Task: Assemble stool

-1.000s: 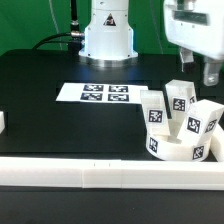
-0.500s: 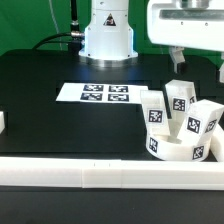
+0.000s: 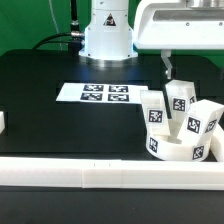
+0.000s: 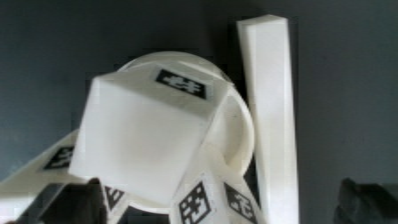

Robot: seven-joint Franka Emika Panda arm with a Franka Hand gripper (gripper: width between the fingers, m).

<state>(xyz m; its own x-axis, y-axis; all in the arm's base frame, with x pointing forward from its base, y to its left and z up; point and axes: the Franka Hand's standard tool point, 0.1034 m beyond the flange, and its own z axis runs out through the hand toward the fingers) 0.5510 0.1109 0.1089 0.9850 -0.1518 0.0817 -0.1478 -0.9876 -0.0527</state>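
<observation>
- The gripper (image 3: 193, 68) hung up above the stool parts on the exterior view's right. One dark fingertip (image 3: 167, 67) showed clearly and the other was mostly cut off by the picture's edge, so the fingers looked spread wide with nothing between them.
- In the wrist view, two dark fingertips (image 4: 71, 203) sat far apart at the picture's edge, with part of the stool between them, which matched a wide-open pincer.
- The seat (image 3: 181, 150) was on the black table (image 3: 60, 120), near the front rail (image 3: 110, 172), on the exterior view's right.
- Three leg blocks were standing up out of it: one leg (image 3: 155, 110) on the exterior view's left of the bunch, a taller back leg (image 3: 181, 97) behind, and a tilted leg (image 3: 205, 118) toward the right.
- The wrist view looked down on the same stool: a big leg block (image 4: 151, 135) in front of the round seat (image 4: 228, 140), with a long white rail (image 4: 270, 90) running just beside it.
- The marker board (image 3: 99, 94) lay flat on the table well apart from the stool, in front of the robot base (image 3: 107, 35).
- Couldn't tell whether the legs were fully seated in the seat or just resting there.
</observation>
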